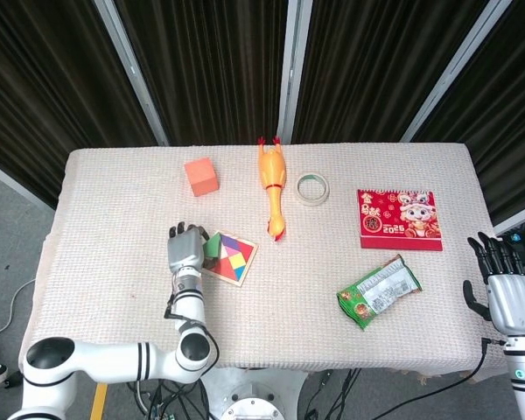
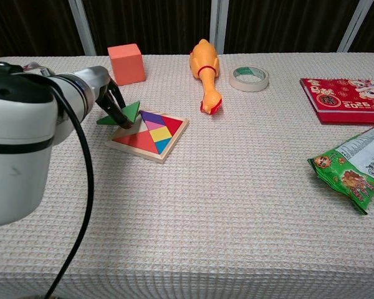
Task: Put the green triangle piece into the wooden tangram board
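The left hand (image 2: 109,99) pinches the green triangle (image 2: 126,113) over the puzzle board's (image 2: 151,134) left edge. Bare cloth lies around. The right hand (image 1: 506,282), fingers spread, hangs past the table's (image 1: 114,289) right edge.

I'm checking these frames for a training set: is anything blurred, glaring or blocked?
Head view: even lighting, sharp, no glare. Chest view: the near left arm fills the left edge, soft and out of focus, but leaves the left robot hand's fingers in view; the green triangle piece and wooden tangram board stay sharp.
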Motion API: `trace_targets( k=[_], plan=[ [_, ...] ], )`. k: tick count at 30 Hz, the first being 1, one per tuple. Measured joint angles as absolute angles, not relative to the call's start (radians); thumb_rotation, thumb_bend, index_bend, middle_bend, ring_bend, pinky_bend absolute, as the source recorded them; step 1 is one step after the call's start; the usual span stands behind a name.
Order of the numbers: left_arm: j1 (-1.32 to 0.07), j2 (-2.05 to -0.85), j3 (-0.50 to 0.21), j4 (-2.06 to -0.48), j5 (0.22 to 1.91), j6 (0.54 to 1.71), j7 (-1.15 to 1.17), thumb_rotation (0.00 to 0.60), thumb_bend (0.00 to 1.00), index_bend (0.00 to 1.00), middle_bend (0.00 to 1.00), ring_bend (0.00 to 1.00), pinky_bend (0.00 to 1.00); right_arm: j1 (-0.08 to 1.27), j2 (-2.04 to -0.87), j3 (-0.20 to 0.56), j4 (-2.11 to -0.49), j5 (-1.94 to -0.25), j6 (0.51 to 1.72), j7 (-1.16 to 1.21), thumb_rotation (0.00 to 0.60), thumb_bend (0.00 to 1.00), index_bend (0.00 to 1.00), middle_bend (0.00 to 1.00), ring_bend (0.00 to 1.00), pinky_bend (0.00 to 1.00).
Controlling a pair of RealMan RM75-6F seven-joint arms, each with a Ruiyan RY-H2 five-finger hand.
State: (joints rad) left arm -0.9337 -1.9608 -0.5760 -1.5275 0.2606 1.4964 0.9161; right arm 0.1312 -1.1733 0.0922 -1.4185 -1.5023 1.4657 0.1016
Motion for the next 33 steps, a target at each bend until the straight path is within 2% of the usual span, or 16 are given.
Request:
trace_targets(
  k=[6,15,19,22,27,33],
  plan=[
    [-0.943,-1.979,-0.582,-1.513,0.252,1.497,0.92,0.551,0.29,0.56,0.2,0.02,0.04,0.13,-1.178,0.091,-1.41,-1.5,1.465,0.106,0.6,0.44,0.0,0.0,0.0,0.0],
    [-0.947,-2.006,-0.573,-1.483,0.257,1.491,0.916,0.546,0.29,0.56,0.2,0.02,0.04,0.128,-1.179,0.09,-1.398,-1.5,1.468,0.122,0.6,0.43,0.0,0.0,0.0,0.0],
    [-0.944,-2.008,-0.573,-1.477,0.259,1.488,0.917,0.496,0.29,0.55,0.2,0.02,0.04,0.128,-1.182,0.089,-1.392,-1.499,1.463,0.126,0.6,0.44,0.0,0.0,0.0,0.0],
    [-0.941,-2.009,-0.57,-1.476,0.266,1.481,0.912,0.459,0.28,0.5,0.2,0.02,0.04,0.129,-1.185,0.088,-1.389,-1.499,1.461,0.128,0.6,0.43,0.0,0.0,0.0,0.0],
    [-0.93,-2.005,-0.559,-1.479,0.277,1.462,0.903,0.458,0.24,0.42,0.19,0.02,0.04,0.129,-1.185,0.089,-1.387,-1.499,1.463,0.129,0.6,0.44,0.0,0.0,0.0,0.0],
    [-0.921,-2.003,-0.549,-1.474,0.285,1.451,0.897,0.458,0.24,0.4,0.18,0.02,0.04,0.128,-1.185,0.089,-1.387,-1.498,1.463,0.13,0.6,0.44,0.0,0.0,0.0,0.0]
  ],
)
